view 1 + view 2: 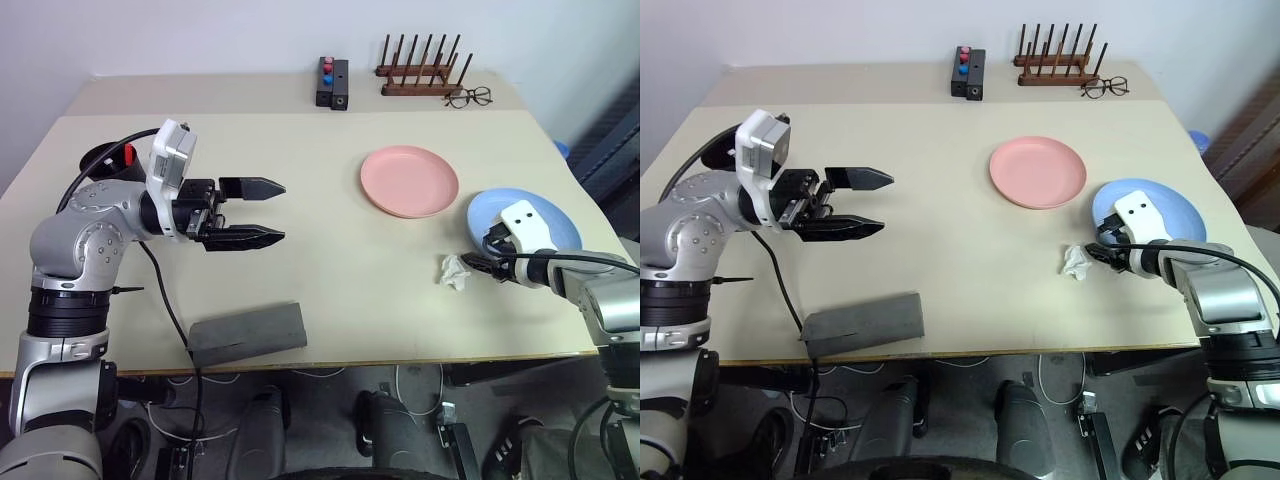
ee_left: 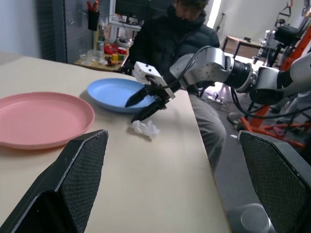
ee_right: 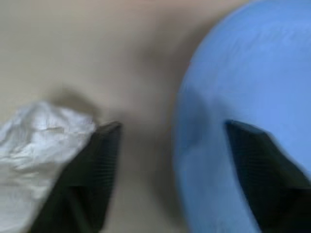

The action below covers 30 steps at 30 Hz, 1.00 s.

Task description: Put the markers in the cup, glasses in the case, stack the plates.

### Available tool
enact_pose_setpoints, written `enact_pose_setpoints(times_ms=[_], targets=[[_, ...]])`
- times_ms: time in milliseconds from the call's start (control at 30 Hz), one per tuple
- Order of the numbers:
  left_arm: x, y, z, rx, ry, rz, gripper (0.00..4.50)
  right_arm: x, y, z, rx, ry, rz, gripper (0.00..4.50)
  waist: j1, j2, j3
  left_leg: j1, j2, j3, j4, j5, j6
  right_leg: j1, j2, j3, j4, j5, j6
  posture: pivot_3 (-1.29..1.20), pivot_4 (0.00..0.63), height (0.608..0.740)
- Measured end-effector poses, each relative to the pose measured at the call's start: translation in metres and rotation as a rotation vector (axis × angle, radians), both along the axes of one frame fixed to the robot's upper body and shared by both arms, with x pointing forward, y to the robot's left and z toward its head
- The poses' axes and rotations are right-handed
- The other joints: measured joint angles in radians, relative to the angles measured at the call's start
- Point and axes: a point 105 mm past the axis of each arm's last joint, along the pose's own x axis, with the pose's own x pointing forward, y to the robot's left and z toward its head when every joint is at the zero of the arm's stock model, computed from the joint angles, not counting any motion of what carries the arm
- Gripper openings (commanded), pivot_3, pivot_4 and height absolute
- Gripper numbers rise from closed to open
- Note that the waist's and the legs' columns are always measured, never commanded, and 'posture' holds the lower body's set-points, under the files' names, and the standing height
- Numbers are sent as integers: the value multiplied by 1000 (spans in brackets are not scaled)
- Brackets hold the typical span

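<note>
Grey case [image 1: 247, 334] shut; left fingers [image 1: 262, 211] open, right fingers [image 2: 146, 101] parted astride blue plate's [image 1: 555, 222] rim.

We are seeing our right hand [image 3: 170, 160] straddling the blue plate's [image 3: 248, 82] rim, one finger [image 3: 90, 170] touching crumpled white paper [image 3: 39, 145].

no readable text, no labels, no brand marks, no numbers on anything in view

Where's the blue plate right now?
In the head views the blue plate lies at the table's right side, just right of the pink plate. The right tool hovers at its near-left rim, beside a crumpled white paper.
</note>
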Motion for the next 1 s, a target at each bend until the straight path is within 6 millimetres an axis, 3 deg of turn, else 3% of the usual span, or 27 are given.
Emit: enact_pose_setpoints(times_ms=[100,300,433,533,633,833,1000], targets=[[2,4,-1,33,-2,28,4500,4,-6,3,-27,-14,-19,26,1,0,0,0,0,0,0,0,0,0,0,0,0,0,0,0,150,740],[5,7,-14,84,-15,71,4500,9,-9,14,-50,-58,-24,26,0,0,0,0,0,0,0,0,0,0,0,0,0,0,0,0,150,740],[6,8,-15,86,-21,74,4500,24,-9,40,-116,-201,0,26,-1,0,0,0,0,0,0,0,0,0,0,0,0,0,0,0,150,740],[9,10,-16,81,-13,92,4500,38,13,62,-89,-351,67,26,-5,0,0,0,0,0,-1,0,0,0,0,0,0,0,0,0,150,740],[12,8,-13,80,-23,105,4500,48,37,71,-43,-431,121,26,-7,0,0,0,0,0,-2,0,0,-1,0,0,0,0,0,0,150,740],[25,14,-13,123,-89,209,4500,68,87,75,-58,-519,277,26,-9,0,0,0,0,0,-2,0,0,-1,0,0,0,0,0,0,150,740],[35,24,-27,163,-98,325,4500,80,110,68,-70,-533,345,26,-9,0,0,0,0,0,-4,0,0,-1,0,0,0,0,1,0,150,740]])
